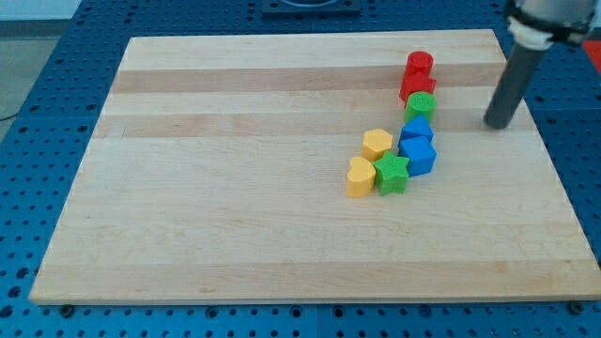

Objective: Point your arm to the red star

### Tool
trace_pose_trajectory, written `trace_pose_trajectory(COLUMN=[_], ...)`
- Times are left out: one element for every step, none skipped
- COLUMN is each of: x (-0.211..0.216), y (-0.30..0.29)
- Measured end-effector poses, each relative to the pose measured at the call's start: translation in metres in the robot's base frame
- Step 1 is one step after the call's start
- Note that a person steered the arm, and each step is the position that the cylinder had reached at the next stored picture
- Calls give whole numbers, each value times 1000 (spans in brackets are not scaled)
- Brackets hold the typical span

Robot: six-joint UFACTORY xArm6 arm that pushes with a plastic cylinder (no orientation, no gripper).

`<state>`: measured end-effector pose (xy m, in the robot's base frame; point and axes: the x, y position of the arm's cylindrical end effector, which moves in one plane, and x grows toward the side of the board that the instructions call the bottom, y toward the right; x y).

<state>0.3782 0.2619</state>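
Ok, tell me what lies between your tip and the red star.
Camera view: only bare wooden board separates my tip from the red star-shaped block; nothing else sits there.

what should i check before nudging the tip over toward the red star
1. Tip in view: ok, my tip shows at the view's right, on the board.
2. Target found: cannot tell, two red blocks touch at the cluster's top; upper red block, lower red block; which is the star is unclear.
3. Tip clear of blocks: ok, it touches none.
4. Straight path: ok, bare board lies between tip and the reds.
5. Neighbours at risk: not ok, the green block sits against the lower red one.
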Motion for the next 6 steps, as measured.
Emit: trace_pose_trajectory(x=[-33, -35, -34, -34, -34, -40], y=[21, -3, -29, -50, -72, -85])
